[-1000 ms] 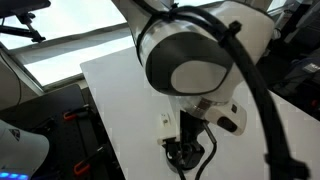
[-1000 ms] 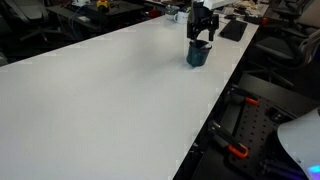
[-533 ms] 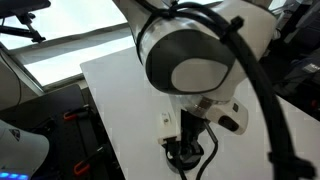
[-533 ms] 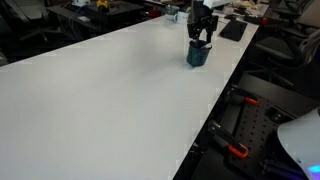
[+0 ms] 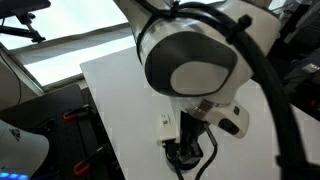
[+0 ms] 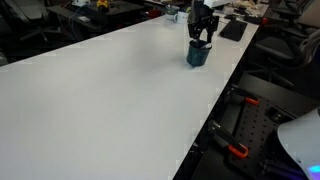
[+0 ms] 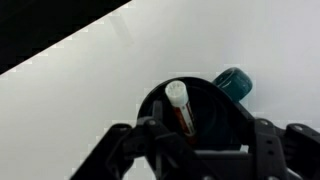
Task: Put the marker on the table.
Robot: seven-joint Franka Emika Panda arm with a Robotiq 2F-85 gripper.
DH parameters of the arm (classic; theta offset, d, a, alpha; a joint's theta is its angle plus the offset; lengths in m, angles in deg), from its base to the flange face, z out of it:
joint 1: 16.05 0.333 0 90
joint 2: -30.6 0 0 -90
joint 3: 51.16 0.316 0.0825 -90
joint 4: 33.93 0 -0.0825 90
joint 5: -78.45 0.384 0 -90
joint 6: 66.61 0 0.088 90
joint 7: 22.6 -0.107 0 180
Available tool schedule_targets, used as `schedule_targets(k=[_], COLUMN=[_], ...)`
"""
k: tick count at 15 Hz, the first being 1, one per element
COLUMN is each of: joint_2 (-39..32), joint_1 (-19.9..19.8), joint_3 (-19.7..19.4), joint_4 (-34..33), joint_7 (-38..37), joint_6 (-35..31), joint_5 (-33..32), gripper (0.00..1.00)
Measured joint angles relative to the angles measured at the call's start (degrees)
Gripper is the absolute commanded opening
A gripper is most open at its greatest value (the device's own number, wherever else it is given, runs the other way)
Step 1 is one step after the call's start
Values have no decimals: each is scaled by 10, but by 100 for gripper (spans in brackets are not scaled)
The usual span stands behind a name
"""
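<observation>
In the wrist view the marker [image 7: 181,107], pale-bodied with a red part lower down, stands tilted inside the black round cup [image 7: 225,115]. My gripper [image 7: 200,150] hangs right over the cup, open, with its jaws spread just above the cup's mouth and not touching the marker. In an exterior view the gripper [image 6: 202,36] is just above the dark cup [image 6: 197,56] near the far right edge of the white table [image 6: 110,100]. In an exterior view my arm hides most of the cup, and only the gripper [image 5: 186,150] shows low down.
The cup's teal rounded handle sticks out just beyond its rim. The table edge [image 6: 215,115] runs close to the cup's right. Black gear and clamps [image 6: 240,150] sit beside the table. A dark keyboard-like item [image 6: 233,30] lies behind the cup.
</observation>
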Motion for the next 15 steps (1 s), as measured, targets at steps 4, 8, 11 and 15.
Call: schedule_targets(k=[4, 8, 11, 15], joint_2=[0, 0, 0, -1], joint_1=[-5, -7, -7, -7], joint_3=[0, 0, 0, 0], joint_4=[0, 0, 0, 0], joint_7=[0, 0, 0, 0], joint_6=[0, 0, 0, 0], joint_5=[9, 14, 18, 23], gripper=[59, 51, 52, 51])
